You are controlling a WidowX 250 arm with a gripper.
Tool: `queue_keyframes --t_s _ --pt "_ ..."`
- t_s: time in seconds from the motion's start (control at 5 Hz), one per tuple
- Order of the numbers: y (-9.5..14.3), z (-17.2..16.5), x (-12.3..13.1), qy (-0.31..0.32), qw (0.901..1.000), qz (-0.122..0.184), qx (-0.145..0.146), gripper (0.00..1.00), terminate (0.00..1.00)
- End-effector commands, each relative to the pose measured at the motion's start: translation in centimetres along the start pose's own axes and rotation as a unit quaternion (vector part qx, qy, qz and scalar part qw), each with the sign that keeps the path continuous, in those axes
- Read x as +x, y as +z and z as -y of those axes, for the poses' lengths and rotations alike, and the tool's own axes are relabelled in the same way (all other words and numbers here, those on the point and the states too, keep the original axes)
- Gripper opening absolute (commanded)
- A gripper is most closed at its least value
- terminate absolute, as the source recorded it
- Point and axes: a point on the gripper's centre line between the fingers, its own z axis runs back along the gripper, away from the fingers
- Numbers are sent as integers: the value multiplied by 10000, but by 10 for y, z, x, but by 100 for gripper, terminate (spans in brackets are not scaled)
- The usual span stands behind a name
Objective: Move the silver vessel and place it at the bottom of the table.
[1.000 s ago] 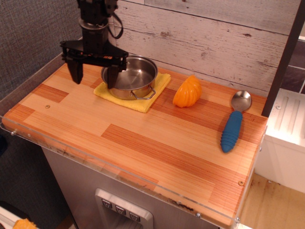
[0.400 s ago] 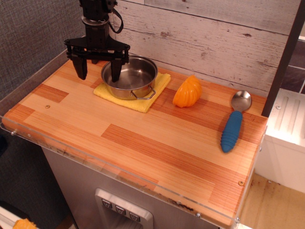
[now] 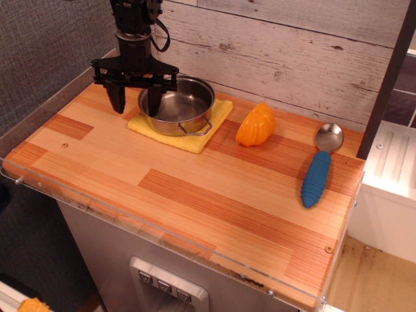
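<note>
One shiny round steel pot [image 3: 177, 105], one square yellow cloth [image 3: 195, 133], one ridged orange plastic toy [image 3: 255, 125], one blue-handled metal spoon [image 3: 320, 168], one black two-fingered gripper [image 3: 135, 99].

no readable text, labels, brands or numbers (anywhere in view)

Surface [image 3: 195, 195]: cloth [image 3: 185, 127] at rear left, silver vessel [image 3: 179, 104] on it. Toy [image 3: 255, 125] right of the cloth. Spoon [image 3: 320, 168] far right, bowl toward the rear wall. Claw [image 3: 135, 101] over the vessel's left rim, one finger inside, one outside.
</note>
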Motion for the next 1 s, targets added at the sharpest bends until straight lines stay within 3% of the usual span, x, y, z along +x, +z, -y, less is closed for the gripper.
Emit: queue_keyframes --t_s 0.0,0.4,0.6,0.8 --pt "13 4 5 -65 9997 220 -60 0 0" --pt "15 11 1 -184 9994 247 -125 0 0" --pt "39 10 4 70 9967 694 -421 0 0" --pt "66 4 10 515 9882 1120 -913 0 0"
